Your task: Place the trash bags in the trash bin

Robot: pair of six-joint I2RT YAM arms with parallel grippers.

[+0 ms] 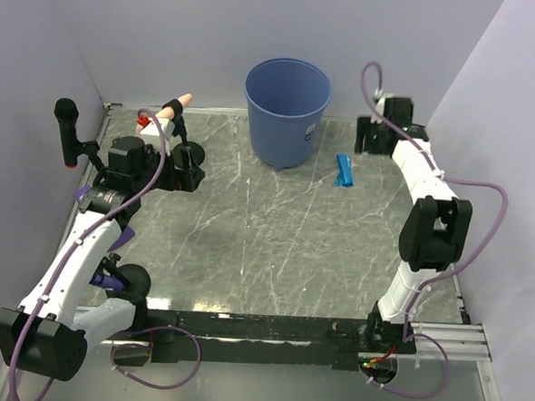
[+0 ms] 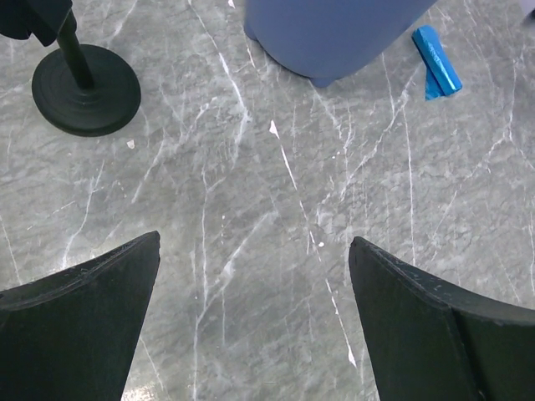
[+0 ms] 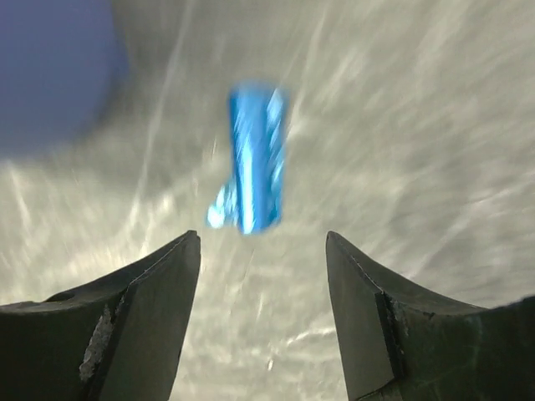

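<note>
The right gripper [image 3: 261,238] is hanging low over the marbled table [image 1: 274,246] with its fingers spread apart and nothing between them, so it is gripping nothing. Its view is blurred, but the one trash bag [image 3: 251,159] in sight, a small folded bright-blue packet, is lying flat on the table just ahead of the fingertips, roughly centred on the gap and apart from both. That line-up is reading as an approach for a pick, the jaws standing wider than the packet so they can come down on either side of it. The left gripper [image 2: 255,238] is spread wide too and holding nothing, hovering over the table with a black stand [image 2: 84,88] ahead to its left and the packet far ahead to its right; it seems to be waiting out of the way. Farther on, ahead and left of the right gripper and near the packet without touching it, the trash bin [image 1: 285,129] is standing upright, mouth open upward for a drop from above. Only blue wall is showing inside it; no bag is visible there, though its floor is hidden, so the packet is looking like work not yet done.
</note>
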